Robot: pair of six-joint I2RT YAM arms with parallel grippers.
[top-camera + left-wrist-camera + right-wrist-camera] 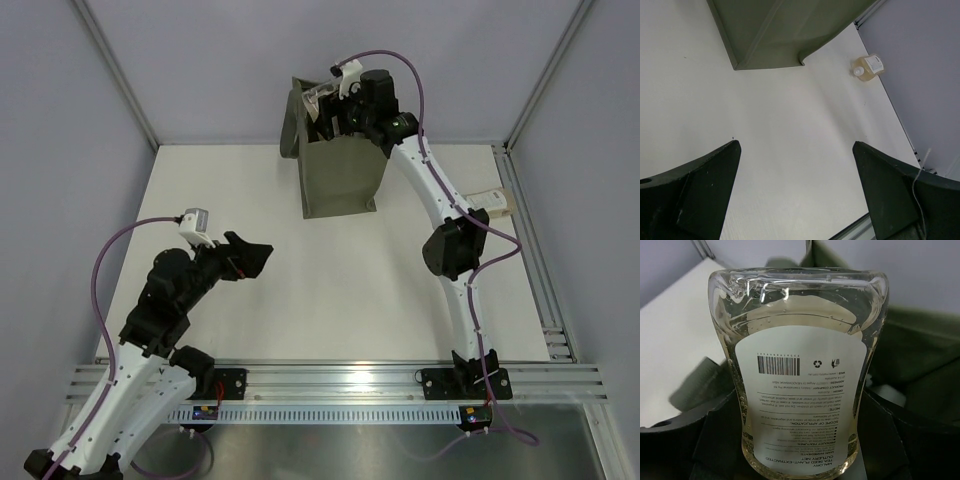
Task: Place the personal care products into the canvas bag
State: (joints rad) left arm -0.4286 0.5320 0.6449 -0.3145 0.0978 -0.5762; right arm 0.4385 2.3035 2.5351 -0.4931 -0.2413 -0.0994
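The olive-green canvas bag (340,175) stands upright at the back middle of the table; it also shows in the left wrist view (785,30) and the right wrist view (920,355). My right gripper (335,110) is over the bag's open top, shut on a clear bottle of pale yellow-green liquid (800,340) with a white back label. Its dark fingers (685,440) flank the bottle's neck end. An amber bottle with a white cap (493,203) lies at the table's right edge, also in the left wrist view (868,67). My left gripper (255,257) is open and empty above the table (796,145).
Grey walls close the table on the left, back and right. An aluminium rail (545,290) runs along the right edge, and another crosses the front (340,380) by the arm bases. Other products are partly in view inside the bag.
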